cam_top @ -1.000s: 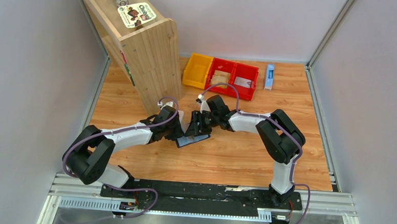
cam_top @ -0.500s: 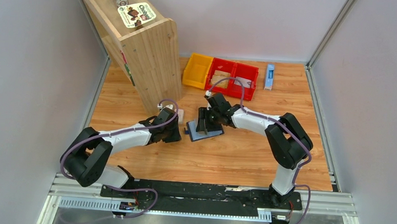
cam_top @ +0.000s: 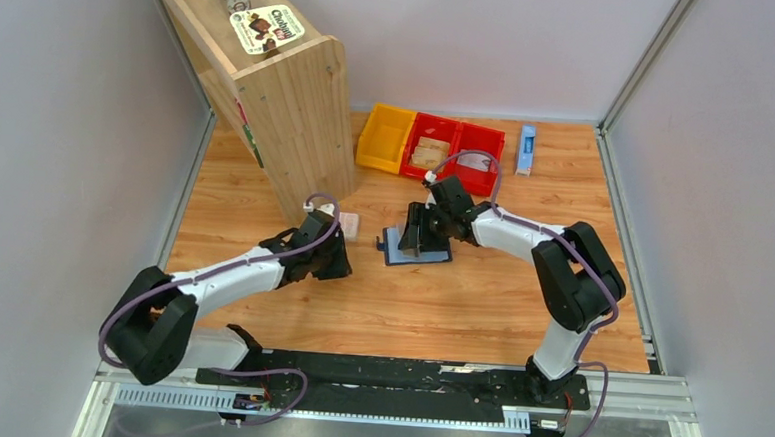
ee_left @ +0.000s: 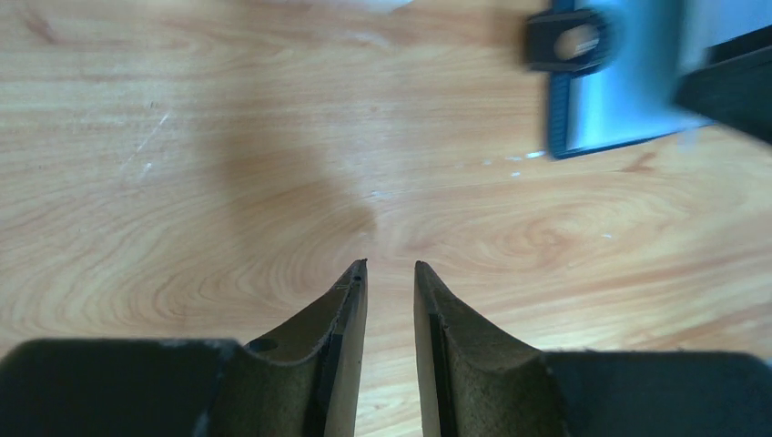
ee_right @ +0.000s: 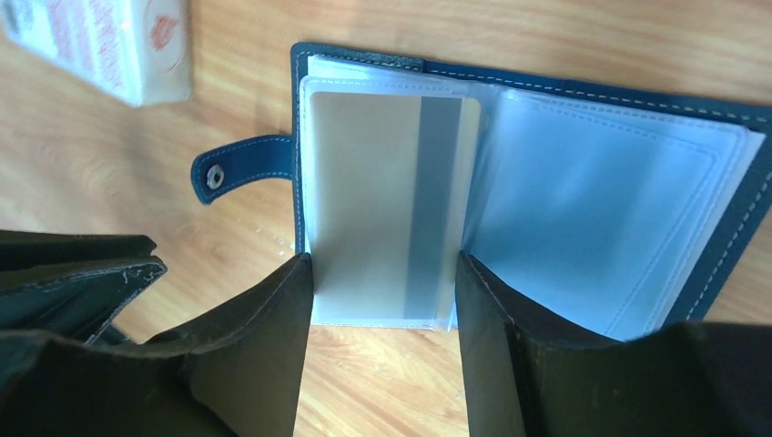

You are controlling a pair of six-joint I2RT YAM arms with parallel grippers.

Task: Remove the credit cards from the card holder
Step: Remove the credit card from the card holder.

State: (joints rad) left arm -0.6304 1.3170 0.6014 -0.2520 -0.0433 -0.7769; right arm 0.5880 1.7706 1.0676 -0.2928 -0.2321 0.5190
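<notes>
The navy card holder (cam_top: 424,252) lies open on the table, its clasp strap (ee_right: 238,170) pointing left. In the right wrist view a pale grey card with a darker stripe (ee_right: 391,200) sits in the left clear sleeve of the card holder (ee_right: 637,218). My right gripper (ee_right: 382,264) is part open, one finger at each side of that sleeve's near edge, holding it. My left gripper (ee_left: 390,266) hangs over bare wood, its jaws a narrow gap apart and empty. The card holder (ee_left: 619,91) lies blurred to its far right.
A pink-and-white packet (cam_top: 349,225) lies just left of the card holder. A wooden shelf unit (cam_top: 289,103) stands at the back left. A yellow bin (cam_top: 386,138) and red bins (cam_top: 491,174) holding flat tan and grey items sit behind, with a slim blue-and-white box (cam_top: 526,149) to their right.
The open card holder has shifted right and farther back with my right gripper. My left gripper has hardly moved.
</notes>
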